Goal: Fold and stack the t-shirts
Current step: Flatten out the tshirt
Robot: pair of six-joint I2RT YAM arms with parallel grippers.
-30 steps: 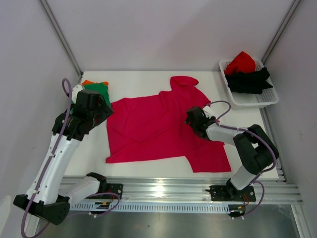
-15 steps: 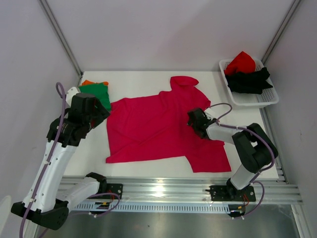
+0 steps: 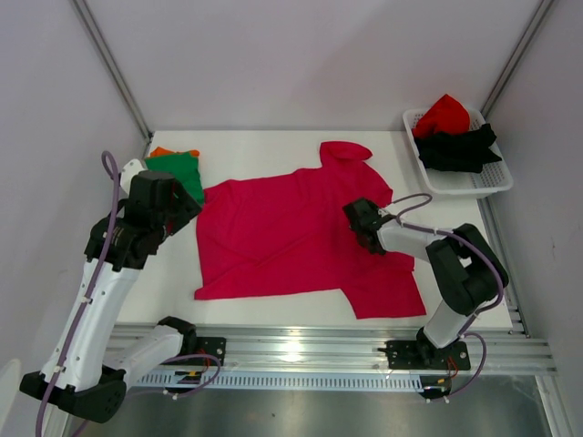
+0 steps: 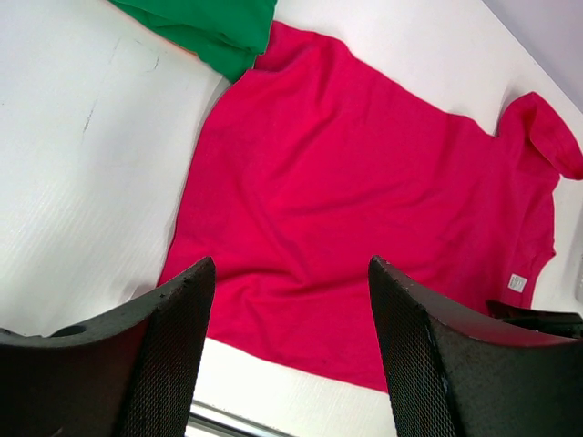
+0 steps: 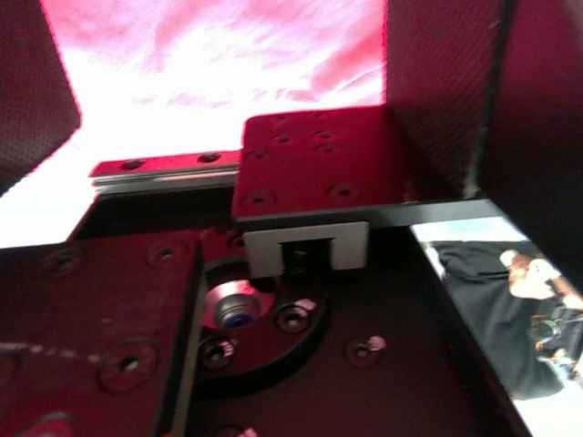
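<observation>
Top view: a magenta-pink t-shirt (image 3: 291, 232) lies spread flat on the white table (image 3: 264, 150), one sleeve pointing to the far edge. The left gripper (image 4: 287, 355) hangs above the shirt's left hem, jaws apart and empty. The right gripper (image 3: 363, 221) sits low over the shirt's right side, fingers spread wide (contact with the cloth cannot be told). At far left a folded green t-shirt (image 3: 180, 170) lies on an orange t-shirt (image 3: 162, 151); at far right a red t-shirt (image 3: 444, 114) and a black t-shirt (image 3: 460, 147) rest in the basket (image 3: 492, 187)
</observation>
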